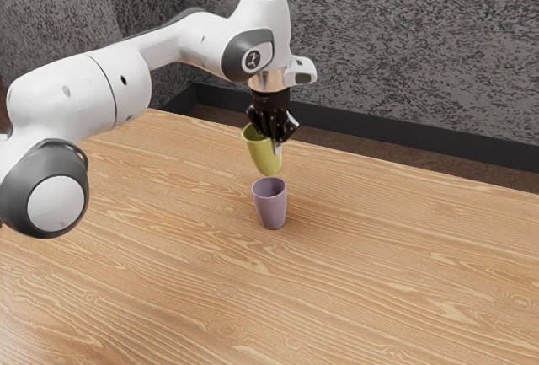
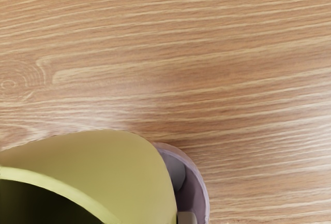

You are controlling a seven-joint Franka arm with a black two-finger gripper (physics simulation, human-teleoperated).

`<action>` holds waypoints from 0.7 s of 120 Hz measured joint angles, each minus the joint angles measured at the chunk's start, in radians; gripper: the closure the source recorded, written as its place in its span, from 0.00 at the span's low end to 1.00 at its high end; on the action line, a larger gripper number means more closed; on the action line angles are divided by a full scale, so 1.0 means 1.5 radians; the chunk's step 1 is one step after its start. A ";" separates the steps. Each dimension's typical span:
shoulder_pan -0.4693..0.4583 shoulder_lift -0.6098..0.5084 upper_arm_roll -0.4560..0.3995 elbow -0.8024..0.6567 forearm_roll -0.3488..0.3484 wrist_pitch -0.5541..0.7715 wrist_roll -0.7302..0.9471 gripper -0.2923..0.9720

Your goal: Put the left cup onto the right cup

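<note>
Roughly at the middle of the exterior view, a white robot arm (image 1: 126,61) reaches in from the left over a wooden tabletop (image 1: 379,255). Its black gripper (image 1: 274,136) points downward and is closed narrowly on the upper edge of a yellow-green cup (image 1: 263,154), pinching the cup's wall near the rim. The yellow-green cup hangs in the air, clear of the tabletop and tilted, with its opening leaning toward the exterior view's left. Directly below it stands a purple cup (image 1: 269,203), upright on the tabletop with its opening facing up. The base of the held cup sits just above the purple rim (whether the two touch is hard to tell). Behind the tabletop is a speckled grey wall (image 1: 421,36).

From the wrist view, the yellow-green cup (image 2: 103,177) looms large under the hand, partly covering the purple cup (image 2: 195,193), with wood grain (image 2: 181,53) beyond.
</note>
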State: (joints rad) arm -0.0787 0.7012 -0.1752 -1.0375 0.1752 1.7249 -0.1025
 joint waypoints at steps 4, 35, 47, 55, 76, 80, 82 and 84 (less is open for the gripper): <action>0.000 0.000 0.000 -0.004 -0.001 -0.003 -0.002 0.85; -0.001 -0.005 0.000 -0.027 -0.002 -0.013 -0.013 0.85; -0.004 -0.006 0.000 -0.029 -0.002 -0.014 -0.016 0.85; -0.005 -0.006 0.000 -0.030 -0.002 -0.015 -0.018 0.85; -0.005 -0.005 0.000 -0.034 -0.002 -0.014 -0.023 0.85; -0.005 -0.005 0.000 -0.037 -0.002 -0.013 -0.024 0.85; -0.005 -0.004 0.000 -0.038 -0.002 -0.013 -0.025 0.85; -0.005 -0.004 0.000 -0.038 -0.002 -0.013 -0.025 0.85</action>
State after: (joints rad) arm -0.0861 0.6950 -0.1752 -1.0952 0.1728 1.7057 -0.1400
